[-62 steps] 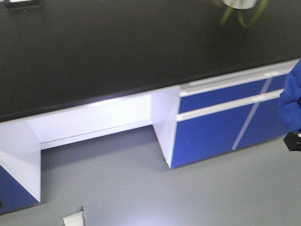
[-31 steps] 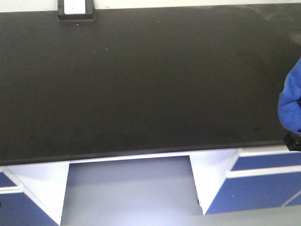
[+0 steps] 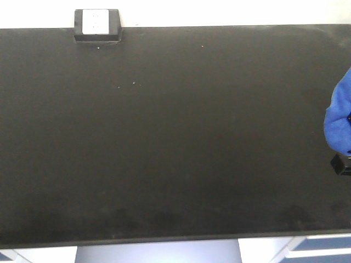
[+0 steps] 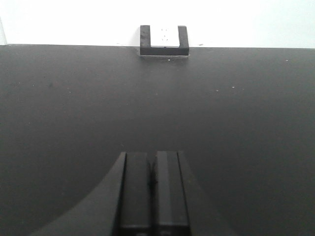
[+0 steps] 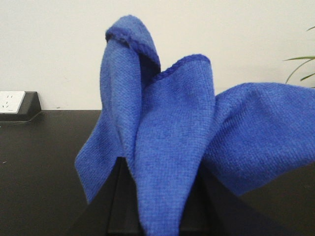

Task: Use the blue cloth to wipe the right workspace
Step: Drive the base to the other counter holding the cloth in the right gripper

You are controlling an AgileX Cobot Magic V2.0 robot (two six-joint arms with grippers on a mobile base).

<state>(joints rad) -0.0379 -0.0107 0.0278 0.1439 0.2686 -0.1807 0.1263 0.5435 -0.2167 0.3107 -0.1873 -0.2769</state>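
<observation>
The blue cloth (image 3: 340, 118) is showing at the right edge of the front view, bunched over the matte black worktop (image 3: 175, 137) with the right tool (image 3: 343, 164) just below it. In the right wrist view the cloth (image 5: 162, 147) is rising in wrinkled folds from between the dark fingers, so that tool is gripping it; whether the fabric is touching the surface cannot be told. The left tool (image 4: 153, 191) is hovering over the worktop with its fingers pressed together, holding nothing. A small black box with a white face (image 3: 96, 24) is sitting at the far edge against the white wall. Green leaves (image 5: 300, 69) are poking in at the right.
</observation>
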